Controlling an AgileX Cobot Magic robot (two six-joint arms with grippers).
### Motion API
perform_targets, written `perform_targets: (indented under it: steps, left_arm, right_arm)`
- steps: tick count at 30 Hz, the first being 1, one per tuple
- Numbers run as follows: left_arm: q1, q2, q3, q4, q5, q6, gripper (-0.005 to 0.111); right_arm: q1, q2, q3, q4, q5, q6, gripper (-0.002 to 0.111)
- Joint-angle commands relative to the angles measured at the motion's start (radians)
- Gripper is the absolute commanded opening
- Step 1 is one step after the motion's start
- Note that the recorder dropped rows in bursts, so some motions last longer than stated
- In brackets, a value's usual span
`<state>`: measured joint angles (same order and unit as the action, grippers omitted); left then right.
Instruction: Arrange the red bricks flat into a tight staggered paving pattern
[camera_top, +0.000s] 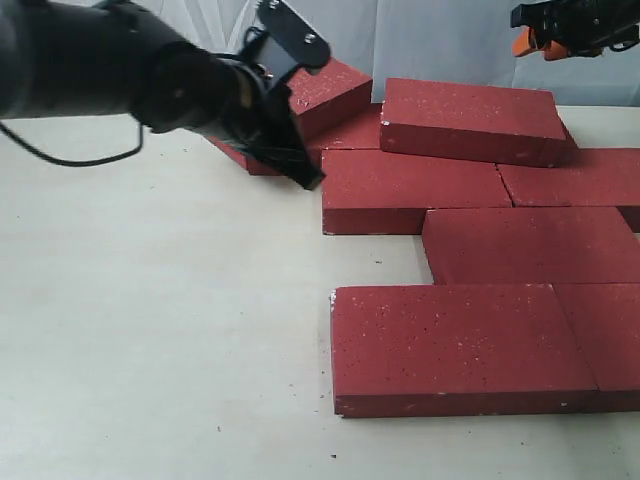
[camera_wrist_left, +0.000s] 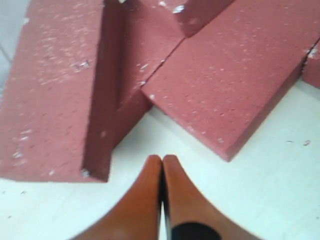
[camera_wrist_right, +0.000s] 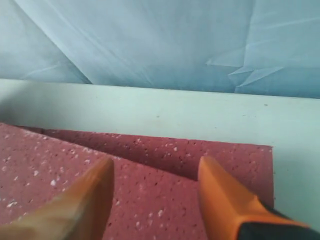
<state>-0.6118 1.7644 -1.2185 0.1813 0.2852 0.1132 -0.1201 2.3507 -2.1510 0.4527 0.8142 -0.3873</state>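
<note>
Red bricks (camera_top: 450, 345) lie mostly flat and staggered on the pale surface (camera_top: 150, 350). Two bricks lean on the back row. To its left, the left fingers (camera_wrist_left: 145, 205) are pressed together. Above it, the right fingers (camera_wrist_right: 227, 200) stand apart, empty.

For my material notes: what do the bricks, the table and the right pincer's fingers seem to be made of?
The bricks: likely fired clay or concrete, matte dark red, rough, with white specks and pale chipped edges.
The table: smooth off-white surface, perhaps laminate or painted board; only a few small dark marks show.
The right pincer's fingers: probably orange plastic or rubber, smooth and evenly coloured.
</note>
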Motion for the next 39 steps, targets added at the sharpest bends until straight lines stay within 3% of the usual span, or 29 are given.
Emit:
perform_targets:
  steps: [1,5,9,18,34,39]
  left_arm:
    - [0.111,-0.107,0.147,0.004,-0.135,-0.004,0.0]
    - [0.207,-0.145,0.194,-0.035,-0.221,-0.004,0.0]
    - [0.251,-0.152,0.194,-0.042,-0.223,-0.004,0.0]
    - [0.254,-0.15,0.194,-0.042,-0.25,-0.004,0.0]
    - [0.254,-0.146,0.194,-0.042,-0.259,-0.004,0.0]
    - [0.254,-0.146,0.194,-0.042,-0.259,-0.004,0.0]
  right_arm:
    - [-0.005,0.111,-0.203,-0.068,0.089,0.06,0.053]
    - [0.004,0.196,-0.307,-0.066,0.085,0.071,0.052]
    - [0.012,0.258,-0.361,-0.068,0.068,0.071,0.047]
    - [0.012,0.286,-0.367,-0.064,0.053,0.071,0.047]
    - [0.04,0.218,-0.367,-0.059,0.407,-0.016,0.047]
    - [0.052,0.172,-0.359,-0.044,0.407,-0.002,0.047]
